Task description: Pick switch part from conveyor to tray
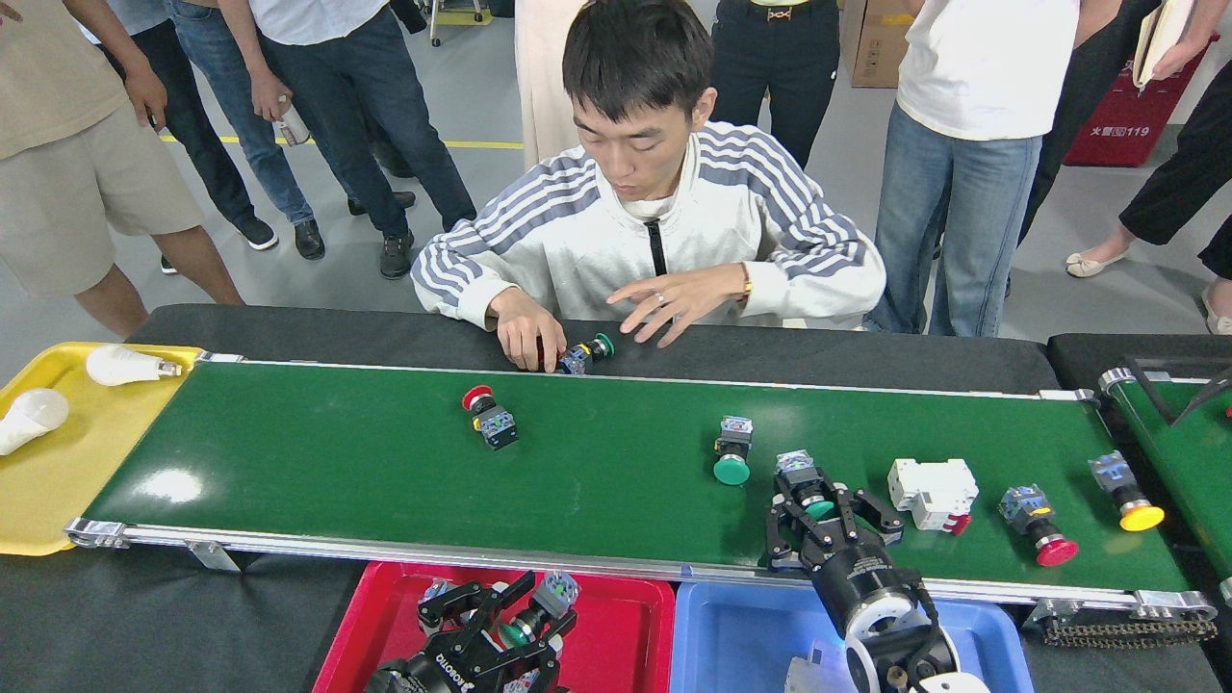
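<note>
The green conveyor (337, 462) carries several switch parts: a red-capped one (489, 416), a green-capped one (732, 450), another red-capped one (1035, 525) and a yellow-capped one (1124, 493). My right gripper (824, 502) reaches over the near rail, its fingers closed on a green-capped switch part (801, 472) lying on the belt. My left gripper (520, 621) hangs low over the red tray (626, 616), open around a green-capped switch part (541, 608).
A white breaker (932, 494) lies on the belt just right of my right gripper. A blue tray (731, 635) sits under the right arm. A person's hands (525, 332) handle a switch at the far rail. A yellow tray (58, 481) with bulbs stands left, a second belt (1179, 462) right.
</note>
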`<action>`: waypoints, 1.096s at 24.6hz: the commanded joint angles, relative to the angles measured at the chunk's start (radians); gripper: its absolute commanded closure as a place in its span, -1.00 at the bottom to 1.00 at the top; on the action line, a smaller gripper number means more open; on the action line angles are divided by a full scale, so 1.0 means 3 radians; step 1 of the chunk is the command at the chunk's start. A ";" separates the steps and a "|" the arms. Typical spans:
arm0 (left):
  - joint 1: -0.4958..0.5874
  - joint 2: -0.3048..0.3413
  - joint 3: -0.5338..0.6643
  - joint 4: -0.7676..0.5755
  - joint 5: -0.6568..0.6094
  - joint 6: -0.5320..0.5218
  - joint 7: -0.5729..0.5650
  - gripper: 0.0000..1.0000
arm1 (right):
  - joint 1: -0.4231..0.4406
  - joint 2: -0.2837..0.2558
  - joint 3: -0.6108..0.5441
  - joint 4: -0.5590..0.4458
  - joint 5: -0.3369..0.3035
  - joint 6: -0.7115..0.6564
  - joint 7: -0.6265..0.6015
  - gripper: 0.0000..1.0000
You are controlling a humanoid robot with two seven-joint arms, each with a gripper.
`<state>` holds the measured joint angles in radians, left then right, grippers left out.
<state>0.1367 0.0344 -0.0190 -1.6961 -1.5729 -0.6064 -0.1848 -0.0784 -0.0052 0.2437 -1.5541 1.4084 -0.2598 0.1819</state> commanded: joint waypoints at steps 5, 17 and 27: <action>-0.0016 -0.0248 0.0799 0.0106 0.0125 0.0978 0.0227 -1.00 | -0.0040 0.0089 0.0650 -0.0071 0.0020 -0.0551 -0.0013 -1.00; -0.0312 -0.0099 0.0820 0.0366 0.0089 0.0958 0.0499 -1.00 | 0.0435 0.0217 -0.0275 -0.0378 -0.0098 0.0293 -0.0483 -1.00; -0.1524 0.0182 0.0723 0.1762 0.0084 0.1275 0.0360 -1.00 | 0.0727 0.0222 -0.0715 -0.0368 -0.0047 0.0912 -0.0755 -1.00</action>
<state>-0.2832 0.0766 0.2038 -1.1974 -1.5472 -0.2507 -0.0808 0.1628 0.0598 0.0106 -1.6555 1.3890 -0.0127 -0.0398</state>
